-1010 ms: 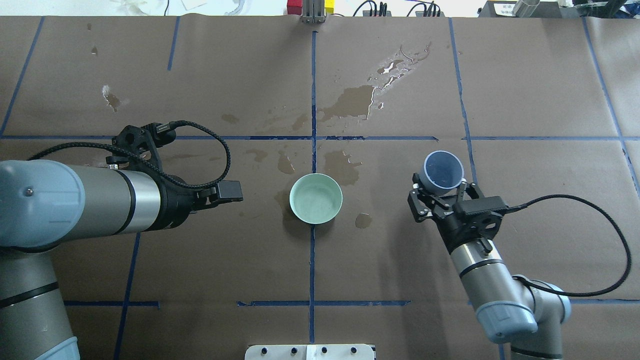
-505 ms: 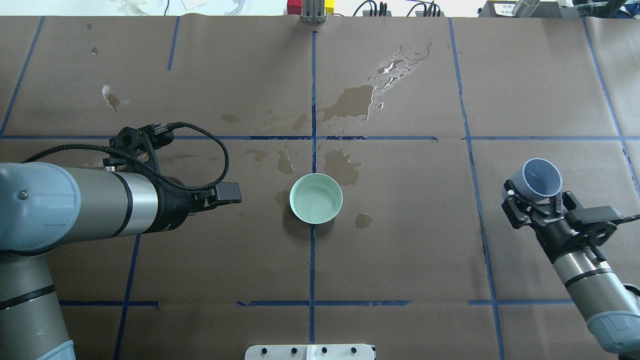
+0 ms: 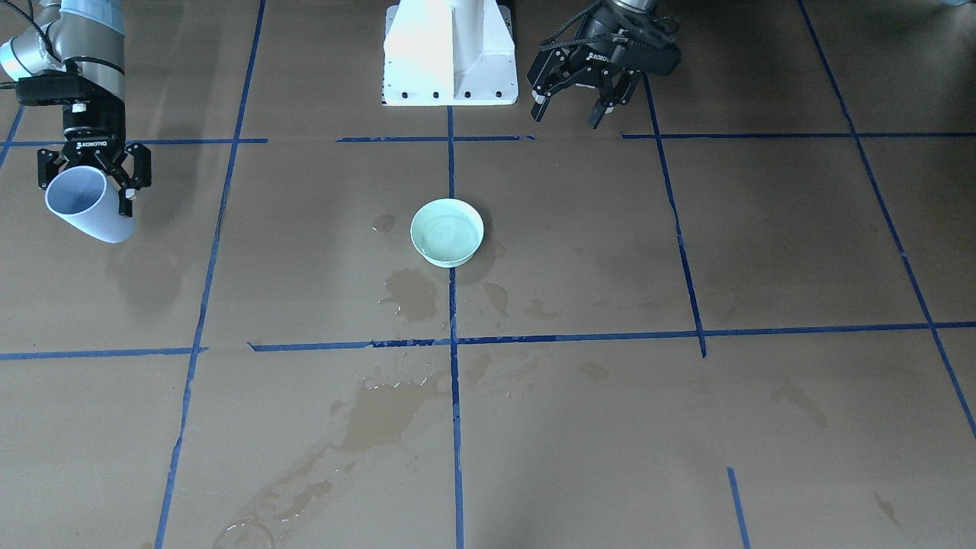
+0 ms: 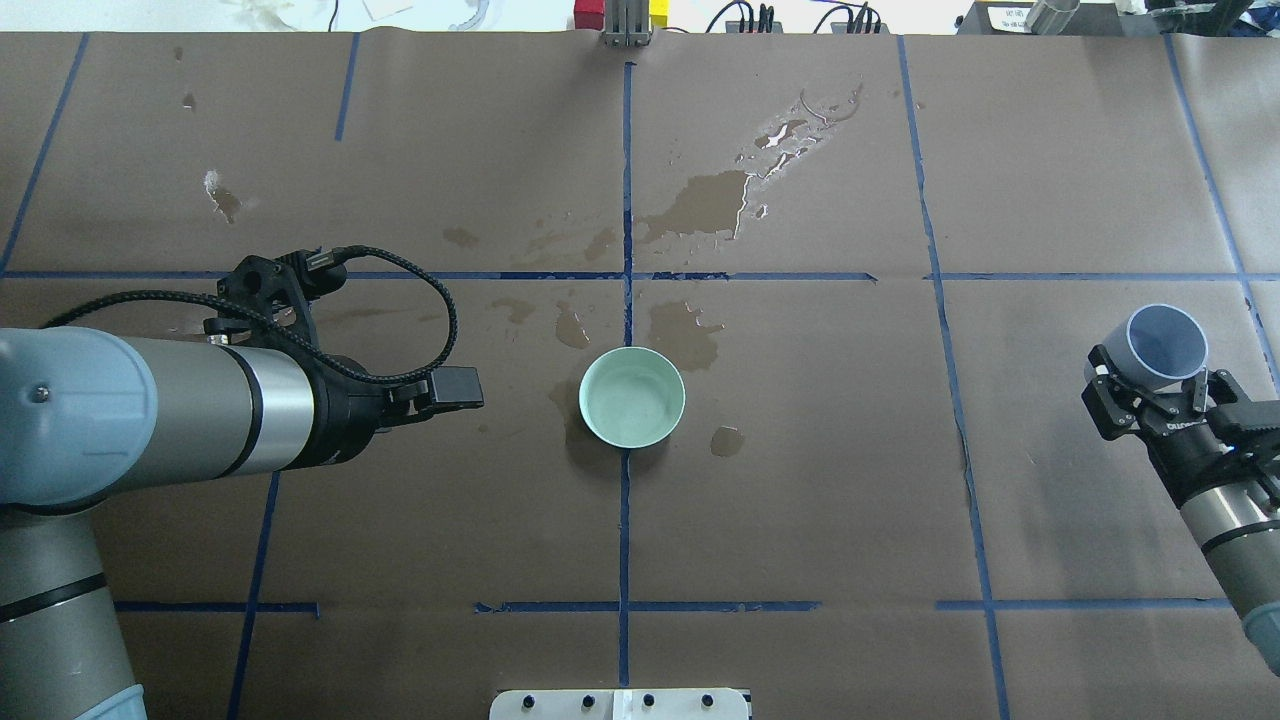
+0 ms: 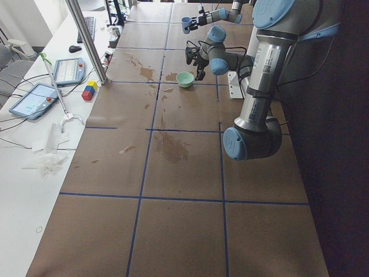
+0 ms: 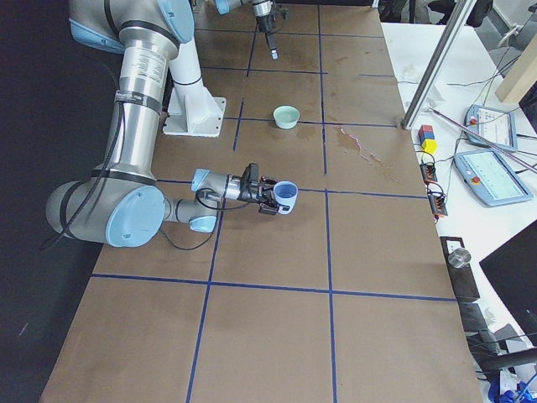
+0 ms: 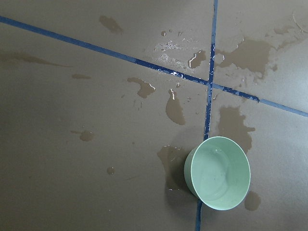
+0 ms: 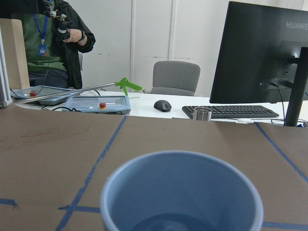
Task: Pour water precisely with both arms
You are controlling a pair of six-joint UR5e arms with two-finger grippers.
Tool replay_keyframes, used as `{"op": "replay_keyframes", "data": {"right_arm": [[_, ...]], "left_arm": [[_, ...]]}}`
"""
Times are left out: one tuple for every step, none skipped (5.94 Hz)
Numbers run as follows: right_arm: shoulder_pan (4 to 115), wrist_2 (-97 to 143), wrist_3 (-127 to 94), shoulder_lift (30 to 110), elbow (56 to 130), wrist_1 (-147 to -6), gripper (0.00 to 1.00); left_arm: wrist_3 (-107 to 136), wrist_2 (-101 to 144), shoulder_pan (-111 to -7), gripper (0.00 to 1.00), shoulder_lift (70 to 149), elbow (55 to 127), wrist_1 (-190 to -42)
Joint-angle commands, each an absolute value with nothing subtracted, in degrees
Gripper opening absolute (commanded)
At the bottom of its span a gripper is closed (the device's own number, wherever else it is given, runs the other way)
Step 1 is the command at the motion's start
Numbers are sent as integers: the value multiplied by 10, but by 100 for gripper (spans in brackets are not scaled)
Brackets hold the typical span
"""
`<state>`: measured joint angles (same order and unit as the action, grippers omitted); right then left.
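Overhead exterior view: my right hand [image 4: 1157,388] pinches the blue cup [image 4: 1166,340] near the tabletop's [image 4: 800,520] right edge, well apart from the green bowl [image 4: 584,400] holding the water [image 4: 633,398], left hand [image 3: 569,114] spread and empty; I judge a high release could topple the cup, spilling any dregs.

Shallow water [image 7: 217,177] in mint bowl [image 7: 240,192] between left arm [image 4: 180,400] and right arm [image 4: 1225,510]
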<state>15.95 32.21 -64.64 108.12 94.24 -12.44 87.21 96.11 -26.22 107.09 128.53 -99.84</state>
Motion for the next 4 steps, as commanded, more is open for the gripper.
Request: {"op": "replay_keyframes", "data": {"right_arm": [[221,397,-648,1060,881,-121,16],[225,396,-649,1030,856,-122,16],[229,397,-650,1031,836,-93,16],[230,395,-648,1029,813,-58,16]], "left_arm": [[873,962,-262,100,1072,1286,-998],[873,961,-262,100,1071,1291,-998],[873,961,-262,100,1074,1295,-998],[873,961,-261,100,1073,1295,-998]]}}
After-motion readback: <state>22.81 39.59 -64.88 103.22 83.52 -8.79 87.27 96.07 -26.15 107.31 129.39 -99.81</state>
